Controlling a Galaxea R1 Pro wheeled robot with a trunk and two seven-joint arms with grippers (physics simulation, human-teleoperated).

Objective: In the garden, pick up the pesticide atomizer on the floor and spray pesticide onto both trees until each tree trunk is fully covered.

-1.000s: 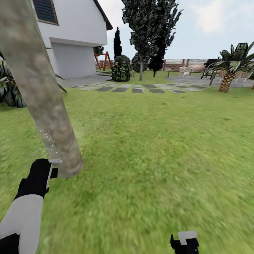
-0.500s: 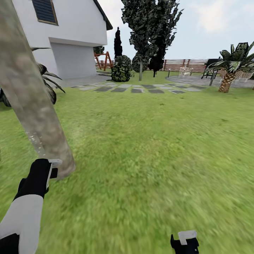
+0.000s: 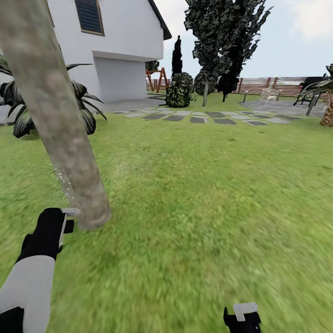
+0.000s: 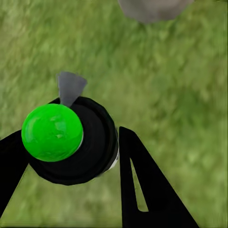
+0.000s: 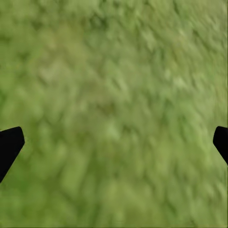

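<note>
Left gripper point(image 4: 71, 156) is clamped on the pesticide atomizer point(image 4: 71, 140), nozzle right by the tree trunk point(image 3: 60, 125) base on the lawn point(image 3: 208, 208). Few white specks there, so coverage looks barely begun. Right gripper point(image 5: 114, 142) is spread apart, empty.

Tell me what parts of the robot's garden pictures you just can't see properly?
- Tree trunk: its top is cut off by the head view's upper edge, and its far side faces away, so full coverage can't be judged.
- Pesticide atomizer: in the left wrist view, its green cap and black collar hide the body below.
- Right tool: cut off by the head view's bottom edge.
- Palm: cut off by the head view's right edge.
</note>
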